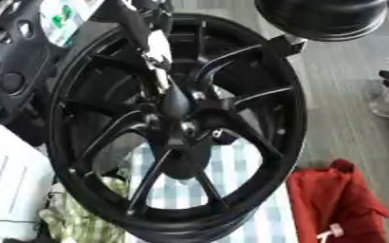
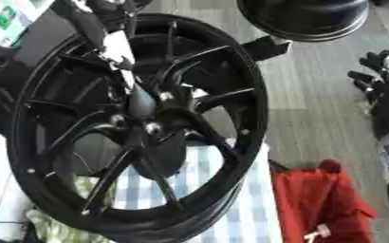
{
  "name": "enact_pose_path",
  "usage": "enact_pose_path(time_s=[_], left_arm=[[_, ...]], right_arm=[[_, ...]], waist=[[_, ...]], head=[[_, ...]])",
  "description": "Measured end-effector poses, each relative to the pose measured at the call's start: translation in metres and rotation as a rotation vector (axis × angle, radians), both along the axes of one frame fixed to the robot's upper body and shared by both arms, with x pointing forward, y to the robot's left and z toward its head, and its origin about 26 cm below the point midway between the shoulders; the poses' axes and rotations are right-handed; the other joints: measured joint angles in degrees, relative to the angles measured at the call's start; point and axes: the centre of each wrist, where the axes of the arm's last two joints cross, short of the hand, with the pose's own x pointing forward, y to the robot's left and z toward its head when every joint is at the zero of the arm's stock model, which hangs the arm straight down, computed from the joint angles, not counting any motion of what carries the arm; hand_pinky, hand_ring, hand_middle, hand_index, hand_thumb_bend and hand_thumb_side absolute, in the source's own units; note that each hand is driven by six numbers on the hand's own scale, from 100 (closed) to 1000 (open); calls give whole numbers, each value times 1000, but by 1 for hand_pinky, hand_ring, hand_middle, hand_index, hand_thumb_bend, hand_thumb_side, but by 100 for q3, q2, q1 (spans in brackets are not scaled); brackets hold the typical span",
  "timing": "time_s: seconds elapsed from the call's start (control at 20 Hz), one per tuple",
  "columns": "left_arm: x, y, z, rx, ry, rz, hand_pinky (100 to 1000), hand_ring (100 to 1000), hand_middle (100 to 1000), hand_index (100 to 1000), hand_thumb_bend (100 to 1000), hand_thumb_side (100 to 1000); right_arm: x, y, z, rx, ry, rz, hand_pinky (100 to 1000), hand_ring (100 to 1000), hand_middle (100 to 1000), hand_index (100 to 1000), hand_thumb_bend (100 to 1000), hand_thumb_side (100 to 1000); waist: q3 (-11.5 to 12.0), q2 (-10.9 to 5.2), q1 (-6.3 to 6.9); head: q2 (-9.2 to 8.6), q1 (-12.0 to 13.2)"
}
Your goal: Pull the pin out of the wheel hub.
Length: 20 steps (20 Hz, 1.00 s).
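Left hand reaches wheel hub — right hand idle.

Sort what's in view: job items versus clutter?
Job: wheel, its hub, left hand reaching onto the hub from the upper left, right hand idle at the right edge.
Clutter: red bag, checked cloth, black dome.

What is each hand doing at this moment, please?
Left hand: reaching in at the hub of the large black spoked wheel; grip cannot be told.
Right hand: idle at the right edge, holding nothing, fingers relaxed.
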Motion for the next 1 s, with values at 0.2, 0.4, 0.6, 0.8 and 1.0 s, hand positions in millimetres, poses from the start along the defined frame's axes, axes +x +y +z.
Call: enact_pose_path(time_s=[0.2,0.4,0.6,0.8,1.0], left_arm=[[-1,2,1,8,-6,-4,876,827,753,644,503,415],[-2,0,1,12,-6,-13,872,821,746,600,435,314],[-3,-1,0,11,-1,-19,865,814,738,559,360,301],[-4,-1,-1,13,-1,-16,861,808,728,529,312,299],[-5,-1,-1,16,-4,-21,854,799,713,488,203,280]], right_arm=[[0,-1,-1,-3,4,-4,911,748,814,826,100,794],[0,-1,-1,-4,4,-4,911,748,814,826,100,796],[0,-1,-1,-3,6,-6,911,749,815,826,100,797],[0,-1,-1,-3,6,-7,911,749,815,826,100,798],[0,-1,-1,-3,7,-7,912,749,815,827,100,799]], waist=[[17,-1,15],[16,-16,19],[15,-25,20],[15,-26,20],[15,-26,20]], head=[[22,-1],[23,-8],[23,-17],[23,-19],[23,-19]])
